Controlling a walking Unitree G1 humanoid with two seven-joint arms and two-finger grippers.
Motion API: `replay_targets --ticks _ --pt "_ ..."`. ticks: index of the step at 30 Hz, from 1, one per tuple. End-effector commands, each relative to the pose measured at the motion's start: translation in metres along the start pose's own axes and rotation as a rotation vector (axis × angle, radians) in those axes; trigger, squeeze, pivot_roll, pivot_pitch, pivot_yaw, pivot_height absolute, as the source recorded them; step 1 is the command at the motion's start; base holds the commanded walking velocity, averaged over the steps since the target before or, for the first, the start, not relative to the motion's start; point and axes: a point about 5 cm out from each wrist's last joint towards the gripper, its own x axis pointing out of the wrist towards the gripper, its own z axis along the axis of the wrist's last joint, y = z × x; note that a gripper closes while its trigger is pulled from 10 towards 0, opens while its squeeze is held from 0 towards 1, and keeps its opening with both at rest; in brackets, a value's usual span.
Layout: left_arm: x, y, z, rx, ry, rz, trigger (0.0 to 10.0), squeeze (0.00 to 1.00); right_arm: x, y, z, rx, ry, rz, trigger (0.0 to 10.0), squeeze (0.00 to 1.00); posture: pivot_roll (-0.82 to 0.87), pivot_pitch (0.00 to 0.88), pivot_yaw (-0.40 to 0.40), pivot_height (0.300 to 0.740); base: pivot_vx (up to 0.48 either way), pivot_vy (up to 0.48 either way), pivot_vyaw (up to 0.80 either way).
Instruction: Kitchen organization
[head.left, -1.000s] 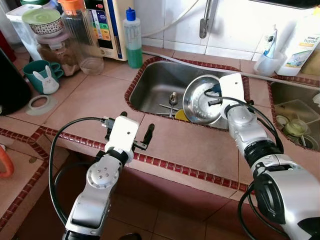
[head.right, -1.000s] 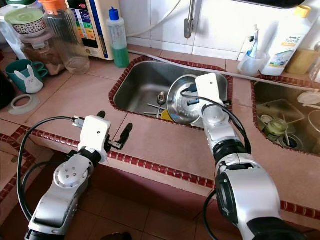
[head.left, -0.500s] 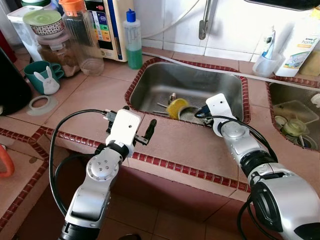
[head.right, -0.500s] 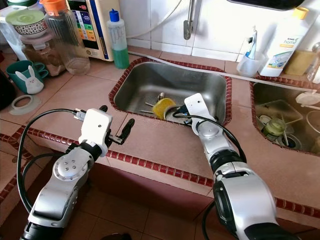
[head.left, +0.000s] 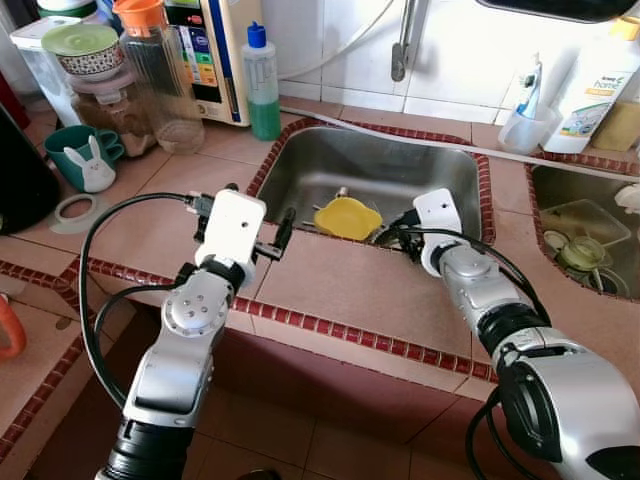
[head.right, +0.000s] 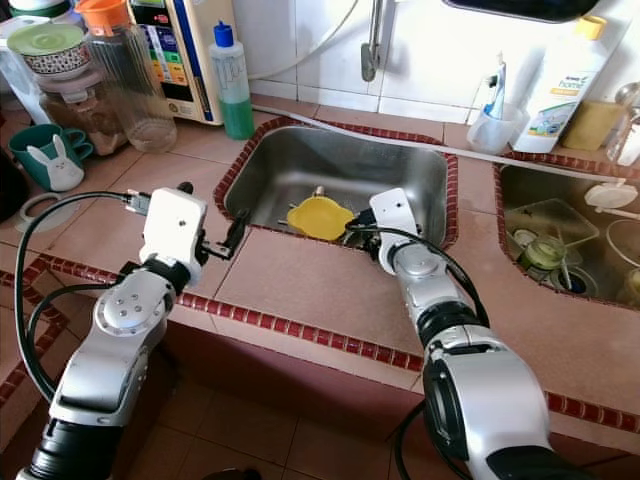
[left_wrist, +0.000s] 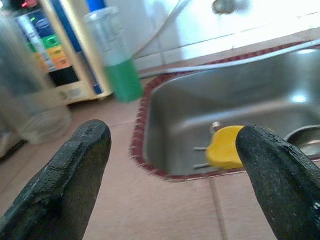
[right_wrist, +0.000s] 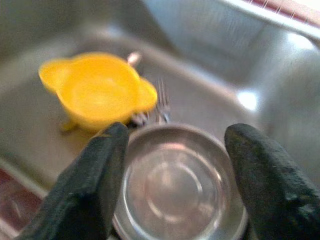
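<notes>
Steel bowl (right_wrist: 177, 185) now flat on sink (head.left: 470, 165) floor, no longer raised upright as a second ago; released, so placement step judged done. Yellow bowl (head.left: 347, 217) just beside it, fork (right_wrist: 161, 102) between. Right gripper (right_wrist: 175, 180) directly above steel bowl, fingers apart, empty. Left gripper (left_wrist: 175, 165) over counter (head.left: 160, 200) near sink edge, fingers spread

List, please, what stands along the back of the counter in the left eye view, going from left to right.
Green-lidded bowl → clear pitcher with orange lid → green soap bottle → faucet → cup with toothbrush → white detergent bottle.
</notes>
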Motion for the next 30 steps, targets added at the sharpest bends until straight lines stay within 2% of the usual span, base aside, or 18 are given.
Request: replay_targets --ticks 1,4,8,9,15,20,24,26,28,30 --pt "0.003 0.008 0.004 0.006 -0.017 0.032 10.0 0.00 0.001 -0.007 0.021 0.033 -0.089 -0.005 10.0 1.00 0.14 0.084 0.020 0.740 0.000 0.000 0.00" --pt "0.004 0.014 0.002 -0.012 -0.017 0.060 10.0 0.00 0.000 -0.012 0.033 0.062 -0.161 -0.007 10.0 1.00 0.12 0.076 0.019 0.740 0.000 0.000 0.00" --pt "0.004 0.019 0.000 0.005 -0.018 0.093 10.0 0.00 -0.003 -0.018 0.044 0.079 -0.242 -0.022 10.0 1.00 0.10 0.065 0.018 0.740 0.000 0.000 0.00" --pt "0.005 0.019 -0.001 -0.004 -0.023 0.105 10.0 0.00 -0.007 -0.025 0.049 0.094 -0.294 -0.044 10.0 1.00 0.08 0.057 0.018 0.740 0.000 0.000 0.00" --pt "0.006 0.017 -0.003 -0.057 -0.026 0.143 10.0 0.00 -0.020 -0.036 0.048 0.101 -0.371 -0.091 10.0 1.00 0.04 0.041 0.018 0.740 0.000 0.000 0.00" --pt "0.002 0.017 -0.008 -0.084 -0.017 0.205 10.0 0.00 -0.045 -0.041 0.041 0.108 -0.424 -0.145 10.0 1.00 0.00 0.024 0.025 0.740 0.000 0.000 0.00" --pt "-0.001 0.017 -0.013 -0.115 0.009 0.207 10.0 0.00 -0.057 -0.039 0.038 0.121 -0.421 -0.156 10.0 1.00 -0.02 0.014 0.032 0.740 0.000 0.000 0.00" --pt "-0.004 0.015 -0.014 -0.141 0.023 0.201 10.0 0.00 -0.066 -0.034 0.034 0.129 -0.413 -0.159 10.0 1.00 -0.03 0.012 0.032 0.740 0.000 0.000 0.00" --pt "-0.009 0.014 -0.013 -0.109 0.023 0.241 10.0 0.00 -0.077 -0.025 0.030 0.144 -0.408 -0.155 10.0 1.00 -0.04 0.008 0.031 0.740 0.000 0.000 0.00" --pt "-0.011 0.011 -0.014 -0.153 0.031 0.220 10.0 0.00 -0.082 -0.018 0.029 0.150 -0.410 -0.149 10.0 1.00 -0.04 0.003 0.029 0.740 0.000 0.000 0.00"
